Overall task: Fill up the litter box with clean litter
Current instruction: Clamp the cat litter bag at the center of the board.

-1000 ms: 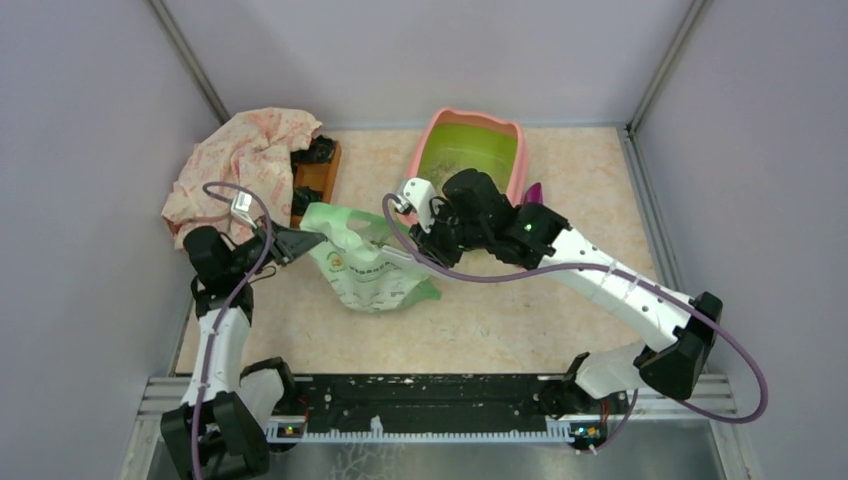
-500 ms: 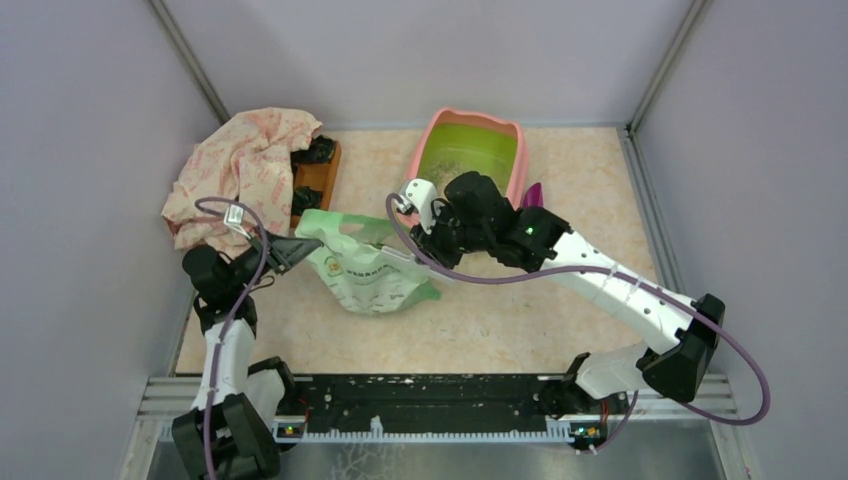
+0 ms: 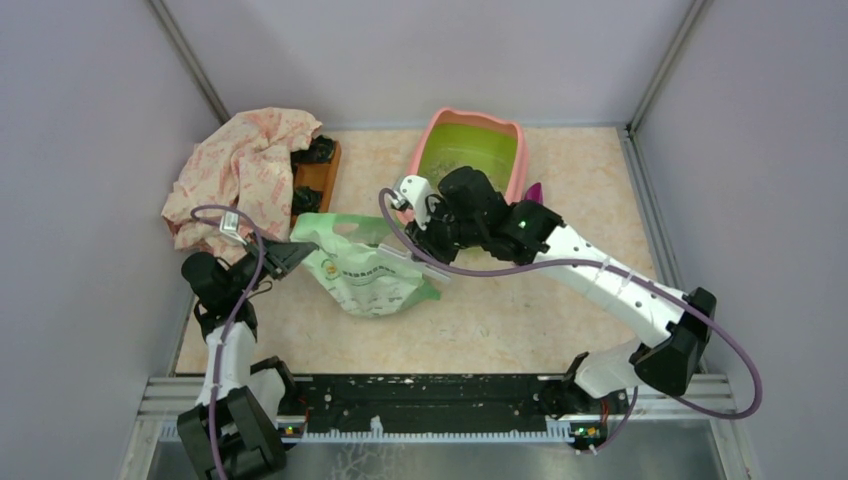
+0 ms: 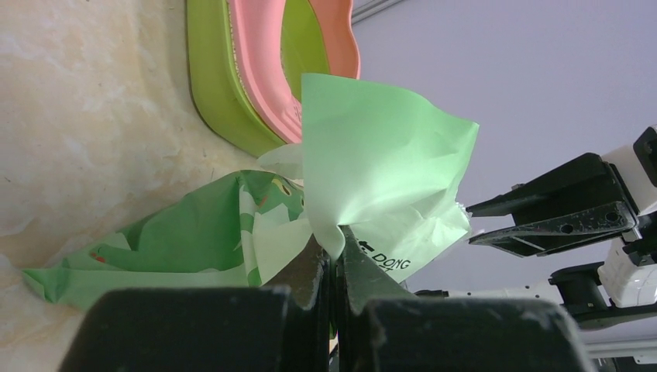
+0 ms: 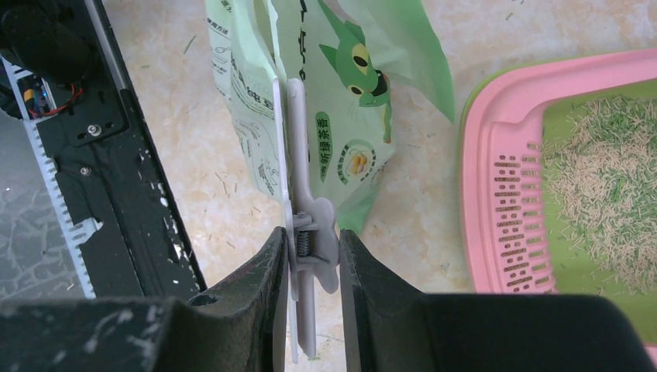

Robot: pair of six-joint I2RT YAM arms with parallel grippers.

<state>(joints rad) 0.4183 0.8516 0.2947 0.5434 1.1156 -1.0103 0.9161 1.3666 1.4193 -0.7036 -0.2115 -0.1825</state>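
Left pincer [image 4: 335,249] clamps the bag [image 3: 370,280] corner to steady it; right pincer [image 5: 310,242] squeezes the sealing clip [image 5: 294,155] for removal before pouring

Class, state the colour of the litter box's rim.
Pink; the litter box shows best in right wrist view.

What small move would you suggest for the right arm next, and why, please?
Probably draw the right fingers back to slide the pale clip off the green bag. They squeeze the clip's handles, its bar lies across the bag, and the left fingers pinch the bag's edge, bracing it.
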